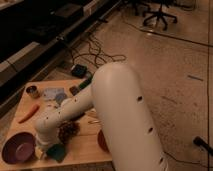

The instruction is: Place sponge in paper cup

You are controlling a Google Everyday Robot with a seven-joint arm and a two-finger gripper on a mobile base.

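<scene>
Tool [46,147] low near front-left corner of wooden surface [85,144], just beside flat teal-green sponge [58,152]; grip state we cannot tell. We advise central grasp and a lift clear of clutter before carrying to small paper cup [60,98], toward far-left.

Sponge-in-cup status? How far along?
Done: nothing. The sponge lies on the table by the purple bowl, outside the paper cup. In hand: the end effector sits at the sponge, grasp unconfirmed. Left: lift, carry to the cup, release.
</scene>
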